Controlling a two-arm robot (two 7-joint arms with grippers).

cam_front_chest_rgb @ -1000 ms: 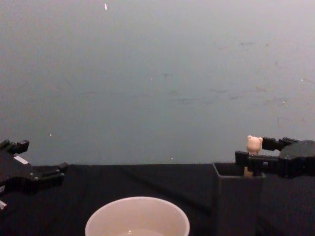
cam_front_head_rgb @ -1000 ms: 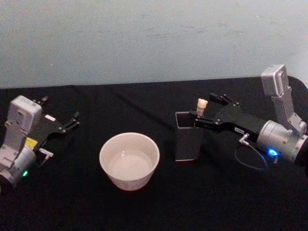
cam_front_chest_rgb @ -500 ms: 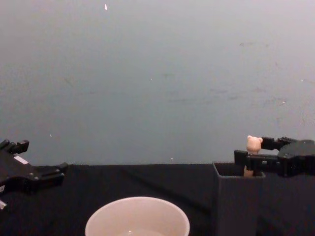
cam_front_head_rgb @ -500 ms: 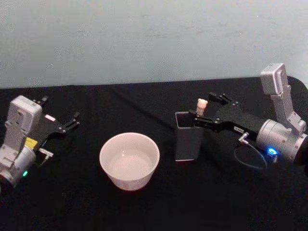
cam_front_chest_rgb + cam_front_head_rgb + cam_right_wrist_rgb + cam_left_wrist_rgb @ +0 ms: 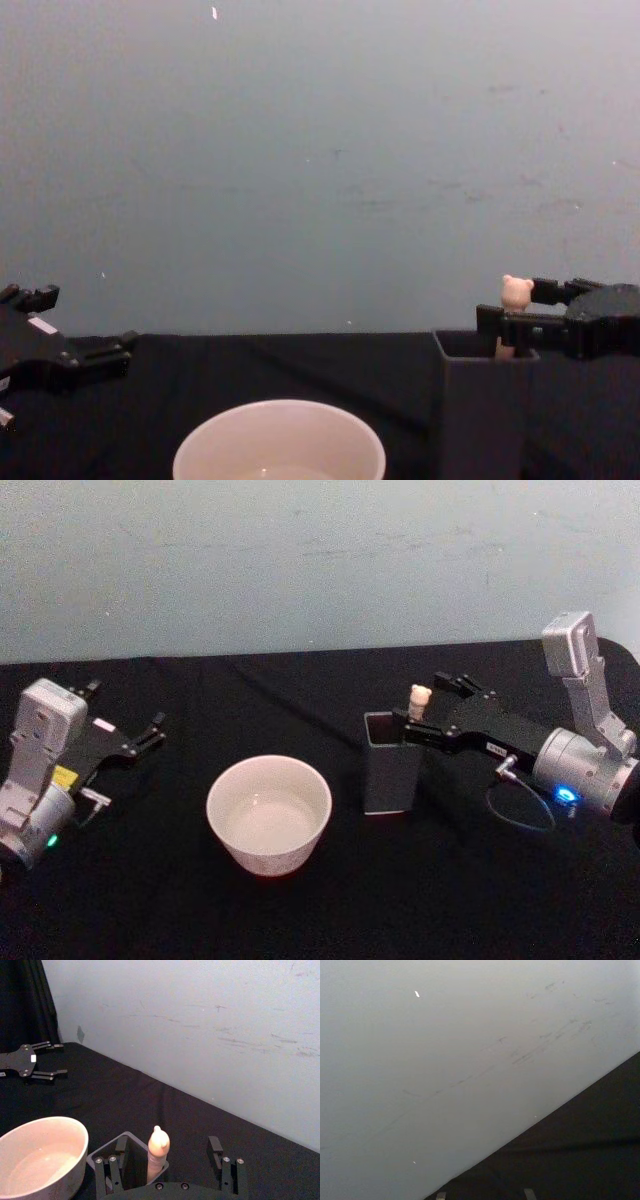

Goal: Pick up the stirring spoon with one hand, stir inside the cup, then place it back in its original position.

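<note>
One slim bear-topped stirring spoon (image 5: pixel 420 697) stood in the dark grey square holder (image 5: pixel 388 780), my released right end effector (image 5: pixel 424 708) straddling its handle; the cream-white round cup (image 5: pixel 265 858) sat alongside. My left end effector (image 5: pixel 126 704) hung released, well apart.

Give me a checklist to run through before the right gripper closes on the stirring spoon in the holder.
1. Is the right gripper open: ok, fingers spread.
2. Is the stirring spoon between its fingers: ok, by the right wrist view.
3. Grip on the handle: not ok, a gap shows on each side.
4. Spoon upright in the dark grey holder: ok.
5. Is the cup apart from the holder, with nothing over it: ok.
6. Is the left gripper out of the way: ok, open, parked far left.
</note>
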